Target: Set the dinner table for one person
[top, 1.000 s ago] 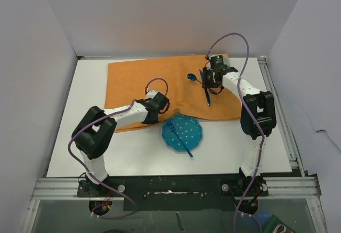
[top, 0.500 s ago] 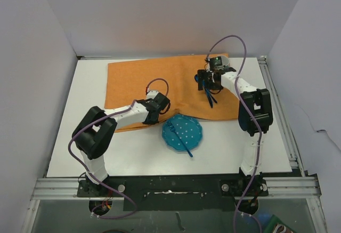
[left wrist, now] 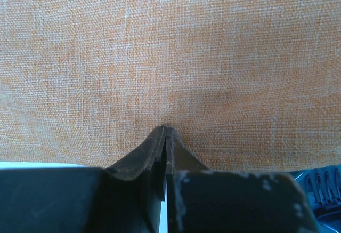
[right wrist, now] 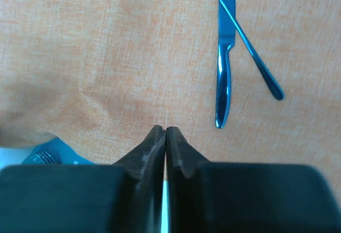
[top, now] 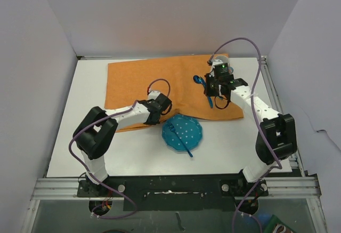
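An orange cloth (top: pixel 138 78) lies over the back of the white dinner table (top: pixel 85 126). A blue knife (right wrist: pixel 224 57) and a blue spoon (right wrist: pixel 250 46) lie crossed on the cloth, just ahead of my right gripper (right wrist: pixel 165 129), which is shut and empty. From above, the spoon (top: pixel 198 79) and knife (top: pixel 210 102) sit left of that gripper (top: pixel 216 90). My left gripper (left wrist: pixel 165 128) is shut with its tips down on the cloth (left wrist: pixel 170 51) near its front edge; I see nothing between the fingers. A blue plate (top: pixel 192 129) holding a blue fork (top: pixel 178 139) sits in front of the cloth.
White walls close in the table on the left, back and right. A metal rail (top: pixel 282 115) runs along the right edge. The cloth's front edge is rumpled beside the left gripper (top: pixel 162 106). Bare table lies left and right of the plate.
The right arm's elbow has swung out to the right, and its gripper has drawn back a little from the knife and spoon. The left arm has barely moved.
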You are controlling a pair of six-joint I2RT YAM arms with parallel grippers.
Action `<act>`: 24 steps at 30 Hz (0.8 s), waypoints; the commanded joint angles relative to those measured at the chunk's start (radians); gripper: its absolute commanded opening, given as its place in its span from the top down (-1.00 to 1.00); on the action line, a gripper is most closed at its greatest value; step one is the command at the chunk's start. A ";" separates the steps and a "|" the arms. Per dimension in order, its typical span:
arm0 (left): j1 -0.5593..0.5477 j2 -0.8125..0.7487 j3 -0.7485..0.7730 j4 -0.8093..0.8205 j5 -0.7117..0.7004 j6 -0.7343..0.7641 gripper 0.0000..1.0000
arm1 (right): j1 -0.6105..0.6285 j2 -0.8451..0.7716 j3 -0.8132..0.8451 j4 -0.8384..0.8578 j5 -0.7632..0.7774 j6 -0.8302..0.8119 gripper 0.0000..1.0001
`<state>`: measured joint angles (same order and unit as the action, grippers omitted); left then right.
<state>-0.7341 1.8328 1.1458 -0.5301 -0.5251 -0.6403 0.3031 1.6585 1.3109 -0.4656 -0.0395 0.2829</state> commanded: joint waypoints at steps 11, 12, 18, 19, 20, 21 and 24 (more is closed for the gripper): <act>0.134 -0.025 0.098 0.034 -0.088 0.095 0.98 | -0.080 0.057 -0.219 0.110 0.127 0.037 1.00; 0.146 -0.029 0.090 0.039 -0.090 0.096 0.98 | -0.088 0.066 -0.226 0.116 0.127 0.048 1.00; 0.220 -0.033 0.032 0.087 -0.091 0.099 0.97 | -0.093 0.131 -0.294 0.186 0.056 0.107 1.00; 0.235 -0.032 0.019 0.098 -0.084 0.099 0.98 | -0.094 0.145 -0.305 0.197 0.045 0.115 1.00; 0.247 -0.028 0.009 0.106 -0.076 0.098 0.98 | -0.093 0.158 -0.317 0.204 0.040 0.123 1.00; 0.257 -0.024 -0.004 0.113 -0.075 0.098 0.98 | -0.094 0.169 -0.331 0.210 0.040 0.131 1.00; 0.275 -0.010 -0.025 0.113 -0.102 0.097 0.98 | -0.094 0.191 -0.359 0.210 0.074 0.153 1.00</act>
<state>-0.4831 1.8328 1.1374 -0.4690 -0.5968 -0.5518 0.2031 1.7718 1.0195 -0.2867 0.0437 0.3805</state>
